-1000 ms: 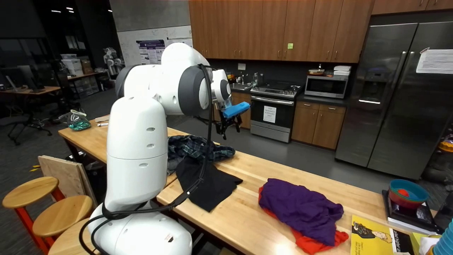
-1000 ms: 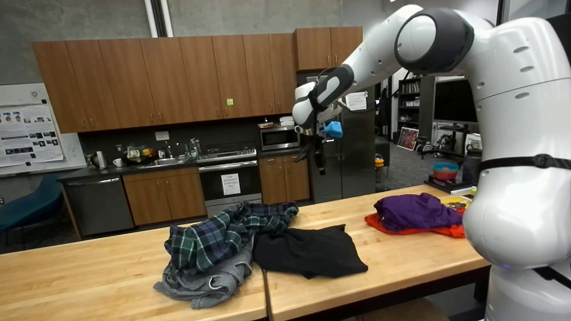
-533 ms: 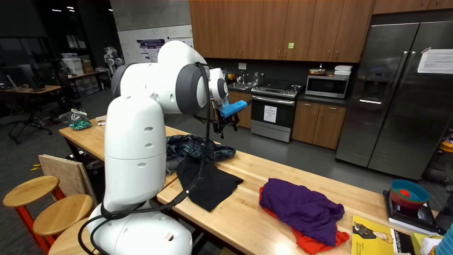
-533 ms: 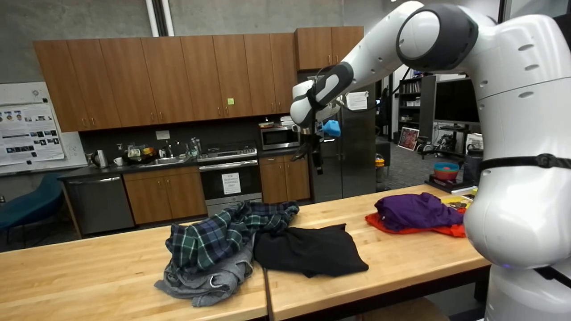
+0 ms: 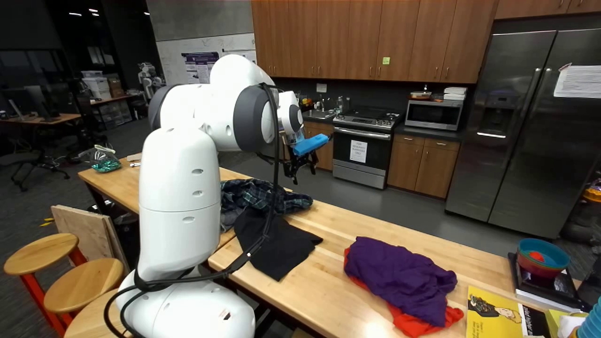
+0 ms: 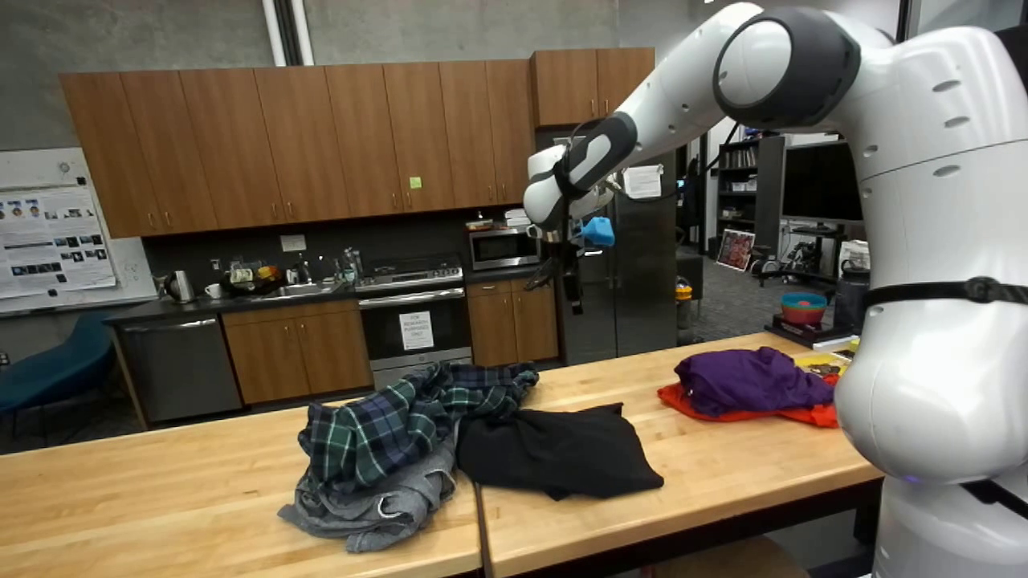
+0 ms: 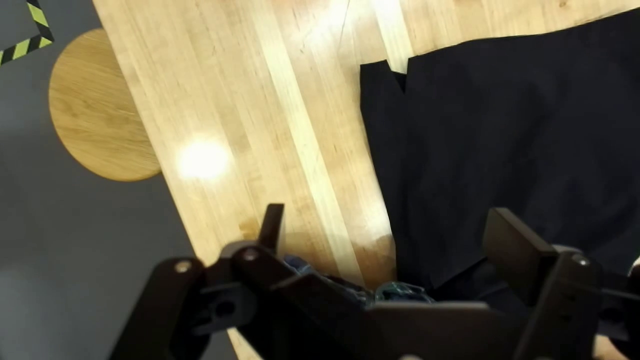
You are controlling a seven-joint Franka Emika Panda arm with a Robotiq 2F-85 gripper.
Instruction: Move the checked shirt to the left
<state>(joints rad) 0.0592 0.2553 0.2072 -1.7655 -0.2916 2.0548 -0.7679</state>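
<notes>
In an exterior view, the soft navy-and-teal plaid fabric shirt with thin light lines (image 6: 405,421) lay bunched against the flat black cloth (image 6: 562,453), touching its edge. Its long axis ran aslant, from a broad near end left of the black cloth to a narrower end that pointed up and right, behind the back edge of the black cloth. A crumpled grey fabric piece (image 6: 373,506) showed beneath the broad end, also left of the black cloth. In an exterior view, the white robot arm (image 5: 181,202) hid part of that broad end, and the narrow end pointed right, beyond the black cloth.

The black two-fingered gripper (image 7: 387,217) had its fingers wide apart, in the air above the level of the black cloth; the wrist view showed a small strip of plaid just beside the black cloth.

Well beyond the black cloth, a white paper sign (image 5: 358,151) read "FOR RESEARCH PURPOSES ONLY". In an exterior view, well to the right of the black cloth, white paper sheets (image 5: 580,80) and a yellow printed book (image 5: 493,312) bore lettering too small to read.
</notes>
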